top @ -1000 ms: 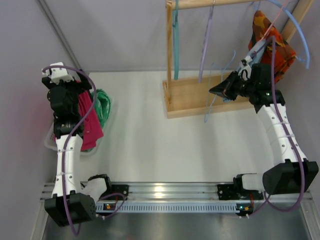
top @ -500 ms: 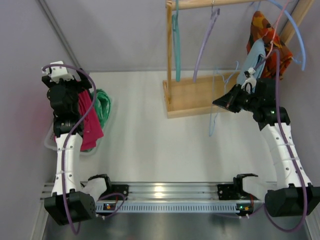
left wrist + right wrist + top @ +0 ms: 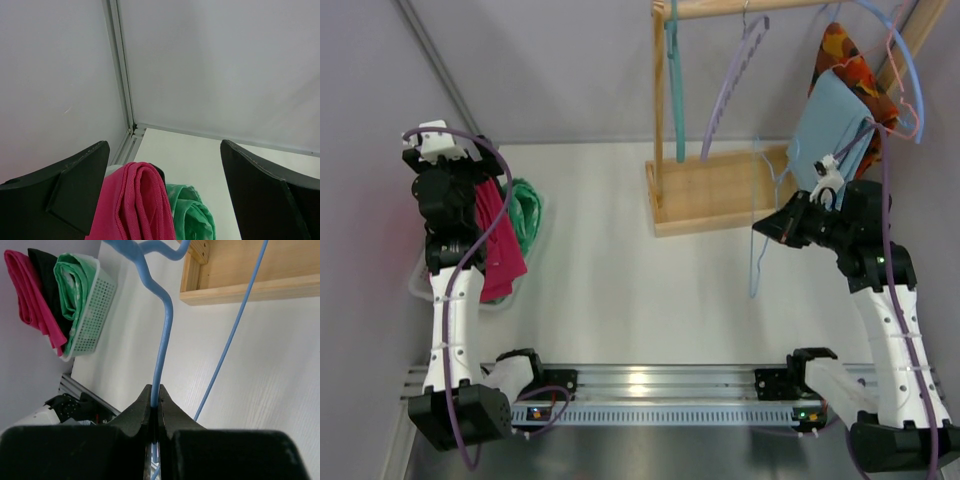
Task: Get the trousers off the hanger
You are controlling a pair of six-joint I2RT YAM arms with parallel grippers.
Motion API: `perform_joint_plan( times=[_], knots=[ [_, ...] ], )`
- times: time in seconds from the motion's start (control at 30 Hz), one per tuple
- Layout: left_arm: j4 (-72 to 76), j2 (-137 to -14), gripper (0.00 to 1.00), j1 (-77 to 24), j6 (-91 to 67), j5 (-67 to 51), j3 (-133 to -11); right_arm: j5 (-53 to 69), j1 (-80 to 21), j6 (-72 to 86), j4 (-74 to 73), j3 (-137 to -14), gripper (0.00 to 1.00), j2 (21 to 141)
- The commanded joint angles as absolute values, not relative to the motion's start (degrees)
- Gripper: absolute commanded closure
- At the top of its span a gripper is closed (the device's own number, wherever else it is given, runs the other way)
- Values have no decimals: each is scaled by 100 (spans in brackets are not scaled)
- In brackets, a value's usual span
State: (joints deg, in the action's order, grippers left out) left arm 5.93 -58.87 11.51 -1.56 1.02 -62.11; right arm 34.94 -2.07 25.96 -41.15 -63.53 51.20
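Two pincers noted. Right pincer (image 3: 155, 401): clamped tight on thin blue hanger (image 3: 163, 340), above white surface (image 3: 280, 365), near wooden rack (image 3: 720, 190). Left pincer (image 3: 165, 160): spread wide, nothing held, poised over white basket (image 3: 95, 300) at far left. Light blue trousers (image 3: 830, 125): draped high at rack's right end, against orange patterned trousers (image 3: 848, 55). Magenta pink trousers (image 3: 137, 200), black trousers (image 3: 42, 280), mint-green trousers (image 3: 192, 215): bundled together at basket.

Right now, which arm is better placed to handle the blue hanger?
Right. The right claw is shut on the blue hanger below the light blue trousers; the left claw is open, far off over the basket.
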Motion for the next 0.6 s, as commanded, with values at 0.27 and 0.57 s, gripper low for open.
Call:
perform_joint_plan(
  times=[0.27, 0.57],
  knots=[
    [782, -5687, 1, 1037, -167, 26, -6399, 2778, -185, 2364, -5018, -9666, 100, 7153],
    [747, -5590, 1, 1002, -211, 44, -6337, 1820, -193, 1960, -5387, -12012, 100, 8909]
  ],
)
